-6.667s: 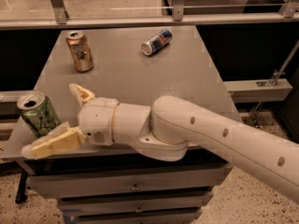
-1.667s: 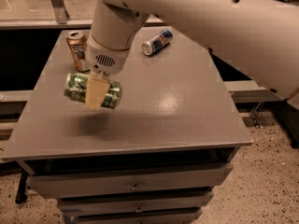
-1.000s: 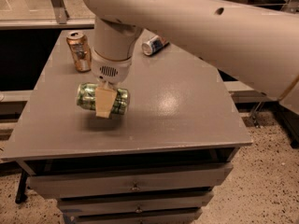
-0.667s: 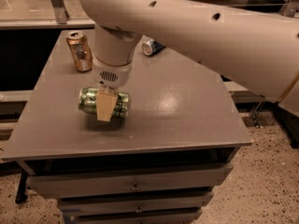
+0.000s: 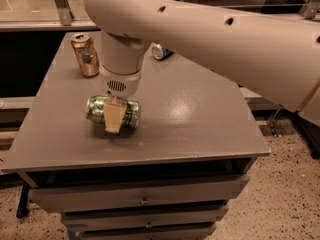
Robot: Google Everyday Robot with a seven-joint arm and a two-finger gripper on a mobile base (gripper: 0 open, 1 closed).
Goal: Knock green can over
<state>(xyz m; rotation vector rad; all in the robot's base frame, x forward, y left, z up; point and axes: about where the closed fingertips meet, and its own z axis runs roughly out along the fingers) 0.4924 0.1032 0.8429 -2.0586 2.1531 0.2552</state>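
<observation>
The green can (image 5: pixel 95 109) lies on its side on the grey table (image 5: pixel 200 119), left of the middle, with its silver top pointing left. My gripper (image 5: pixel 114 112) comes down on it from above, under the thick white arm (image 5: pixel 210 29). One cream finger (image 5: pixel 114 119) lies across the can's near side. The other finger is hidden behind the can. The fingers are opening around the can's body.
An orange-gold can (image 5: pixel 85 55) stands upright at the back left of the table. A blue-and-silver can (image 5: pixel 161 51) lies at the back, partly hidden by the arm. Drawers (image 5: pixel 145 200) sit under the tabletop. Speckled floor lies to the right.
The gripper carried the sideways green can to the right and down until it lay on the table. Over the last second it has hardly moved.
</observation>
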